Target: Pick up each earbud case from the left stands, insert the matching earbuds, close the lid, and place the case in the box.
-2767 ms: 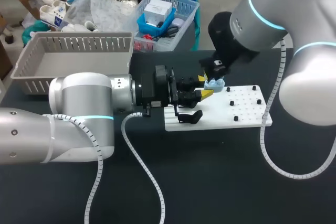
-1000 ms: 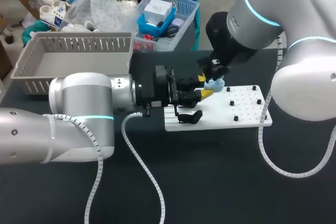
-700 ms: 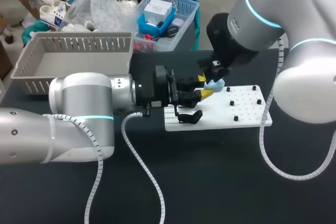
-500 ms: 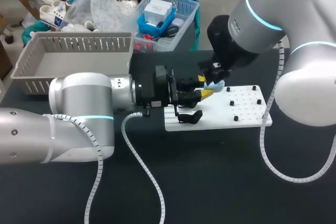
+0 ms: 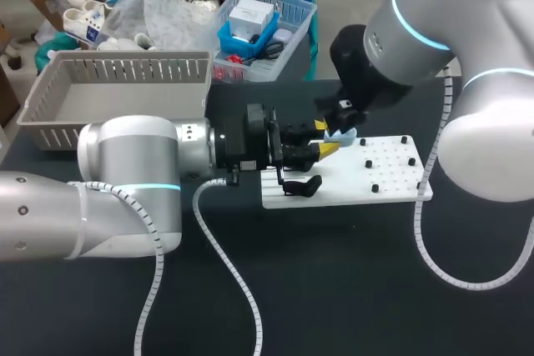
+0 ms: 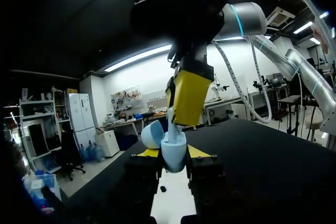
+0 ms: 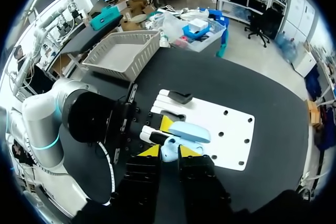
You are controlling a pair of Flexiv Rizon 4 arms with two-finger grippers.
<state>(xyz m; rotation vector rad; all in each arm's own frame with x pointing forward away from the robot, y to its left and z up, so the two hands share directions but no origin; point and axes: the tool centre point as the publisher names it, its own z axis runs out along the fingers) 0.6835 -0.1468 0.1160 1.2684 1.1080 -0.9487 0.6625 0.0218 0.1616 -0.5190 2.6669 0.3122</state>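
Left hand [image 5: 324, 137] clamps the case [image 6: 173, 155]; right hand [image 7: 169, 151], grip unclear, at its one o'clock, could lever it loose pushing askew.

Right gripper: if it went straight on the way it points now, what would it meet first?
Most likely the open light-blue earbud case held in the left gripper, directly ahead of the right gripper. How much gap remains is unclear.

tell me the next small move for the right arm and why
Probably ease the right gripper straight down a touch. The left gripper is shut on the light blue case, its lid stands open, and the right gripper sits just above the opening. What it carries, if anything, I cannot tell.
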